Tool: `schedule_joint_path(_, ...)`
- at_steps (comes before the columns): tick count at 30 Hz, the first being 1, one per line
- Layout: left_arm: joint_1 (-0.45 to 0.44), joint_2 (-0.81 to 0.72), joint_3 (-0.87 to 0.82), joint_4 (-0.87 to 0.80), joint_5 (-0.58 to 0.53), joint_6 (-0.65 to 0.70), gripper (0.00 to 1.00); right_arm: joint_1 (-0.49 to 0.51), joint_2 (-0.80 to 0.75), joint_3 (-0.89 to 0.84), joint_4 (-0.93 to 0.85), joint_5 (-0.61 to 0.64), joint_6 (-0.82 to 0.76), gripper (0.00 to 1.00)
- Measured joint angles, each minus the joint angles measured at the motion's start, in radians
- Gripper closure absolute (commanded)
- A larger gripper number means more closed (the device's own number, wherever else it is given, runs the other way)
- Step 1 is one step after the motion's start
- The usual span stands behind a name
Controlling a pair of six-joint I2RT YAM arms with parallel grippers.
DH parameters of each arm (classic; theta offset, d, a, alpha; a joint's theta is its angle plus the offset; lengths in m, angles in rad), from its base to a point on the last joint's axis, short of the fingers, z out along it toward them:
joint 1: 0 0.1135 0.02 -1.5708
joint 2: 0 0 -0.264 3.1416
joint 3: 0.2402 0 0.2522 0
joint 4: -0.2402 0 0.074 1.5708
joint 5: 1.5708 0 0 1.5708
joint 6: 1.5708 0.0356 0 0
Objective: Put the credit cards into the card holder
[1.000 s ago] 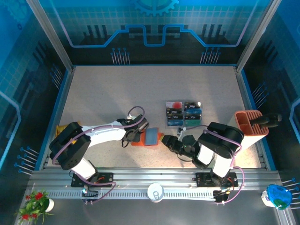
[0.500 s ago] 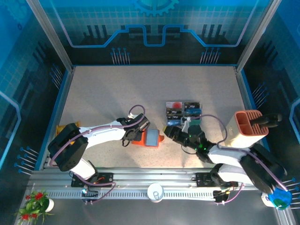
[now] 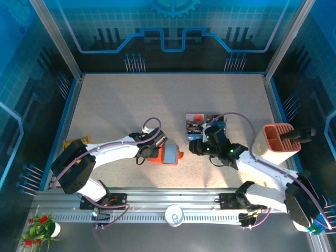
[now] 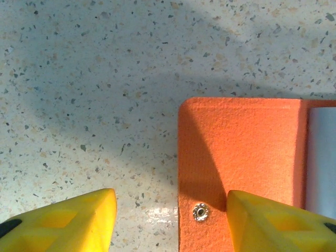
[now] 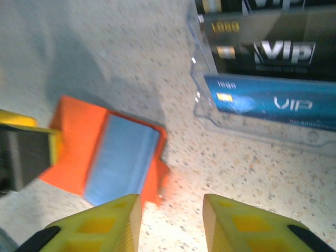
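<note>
Top external view: card holder (image 3: 167,155) lies open on the table (image 3: 115,105). My left claw (image 3: 149,152) straddles its left edge, fingers apart, gripping nothing. My right claw (image 5: 172,209) hangs open and empty between holder and credit cards (image 5: 273,100), apparently in a clear tray (image 5: 202,113).

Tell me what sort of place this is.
Probably a robot test cell: two arms bolted to a metal rail, a speckled table walled by blue panels, with staged cards and a wallet.
</note>
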Motion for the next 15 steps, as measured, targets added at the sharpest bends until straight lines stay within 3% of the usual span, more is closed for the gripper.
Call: schedule_joint_path(15, 0.0, -0.007, -0.004, 0.0, 0.0, -0.006, 0.42, 0.013, 0.255, 0.073, 0.072, 0.0, -0.031, 0.74)
